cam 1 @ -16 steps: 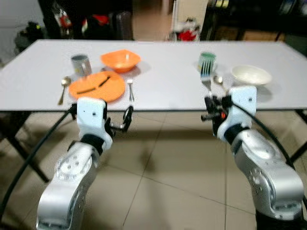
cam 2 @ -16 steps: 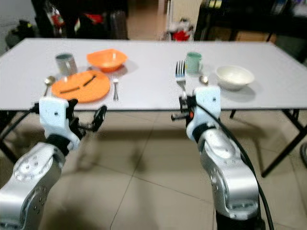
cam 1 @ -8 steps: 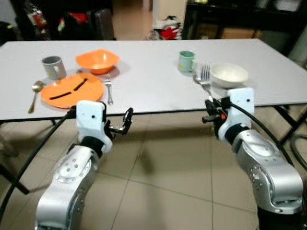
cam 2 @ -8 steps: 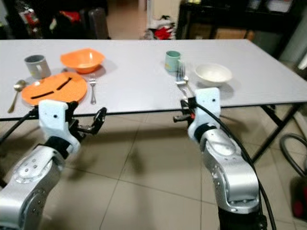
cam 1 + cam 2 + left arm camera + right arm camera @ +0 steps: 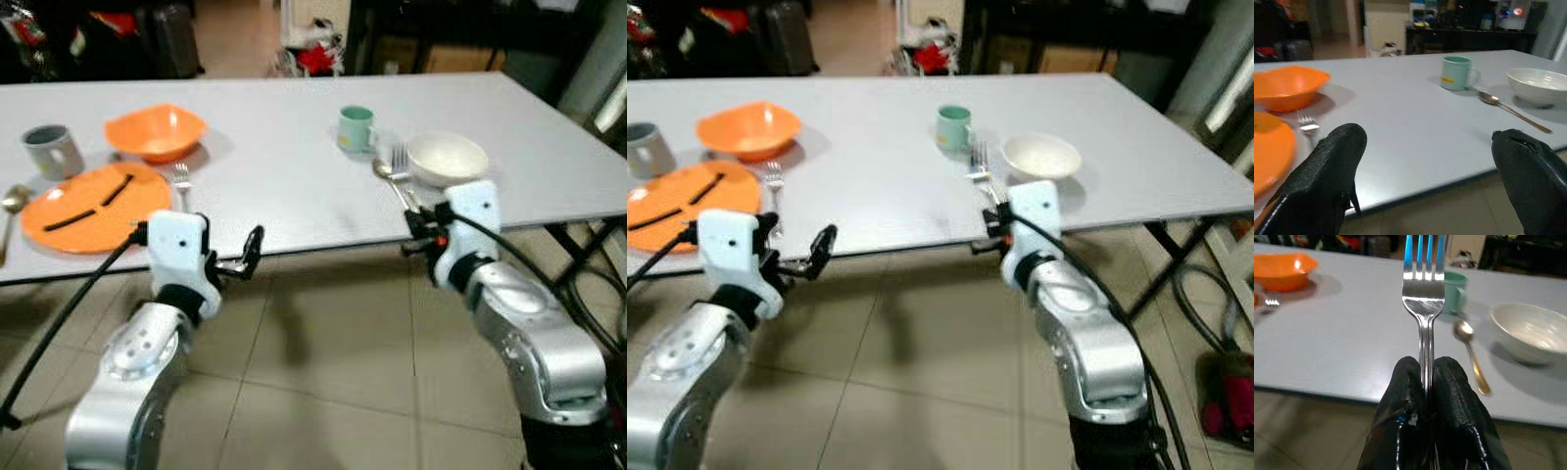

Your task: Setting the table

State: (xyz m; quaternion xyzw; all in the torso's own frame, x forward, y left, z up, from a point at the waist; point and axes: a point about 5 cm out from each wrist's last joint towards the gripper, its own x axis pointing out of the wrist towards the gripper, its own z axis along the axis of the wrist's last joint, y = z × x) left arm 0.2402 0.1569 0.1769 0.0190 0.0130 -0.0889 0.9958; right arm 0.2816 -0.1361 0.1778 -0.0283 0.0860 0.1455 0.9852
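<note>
Pale grey counter (image 5: pixel 284 186) spans the head views, both arms held short of its near edge over a tiled floor (image 5: pixel 323 392).

Right tool (image 5: pixel 1425 382): fingers pressed together, pinching the handle of a steel fork (image 5: pixel 1423 293); tines point up and away toward the counter. In the left eye view the fork (image 5: pixel 402 171) sits at the counter's near edge, at about 2 o'clock from frame centre.

Left tool (image 5: pixel 247 257): fingers spread, nothing between them, just below the counter edge at about 8 o'clock.

Around the fork: white bowl (image 5: pixel 447 157) just beyond it, mint mug (image 5: pixel 355 127) at 11 o'clock of the bowl, a spoon (image 5: pixel 1469 355) lying between mug and bowl, near the fork tip. No object lies between the right tool and the counter edge.

Far left setting: orange plate (image 5: pixel 93 206) with two dark sticks (image 5: pixel 88 201) across it, orange bowl (image 5: pixel 155 132) behind, grey mug (image 5: pixel 51 150) at 10 o'clock of the plate, a second fork (image 5: pixel 181 181) beside the plate, a second spoon (image 5: pixel 12 201) at the frame's edge.

View differences: right wrist view resolves the pinch and the spoon's gold handle; left wrist view gives the open gap between its fingers (image 5: pixel 1322 181) and the mint mug (image 5: pixel 1457 72) with a label. Right eye view adds a hose (image 5: pixel 1205 294) on the floor at 4 o'clock.
</note>
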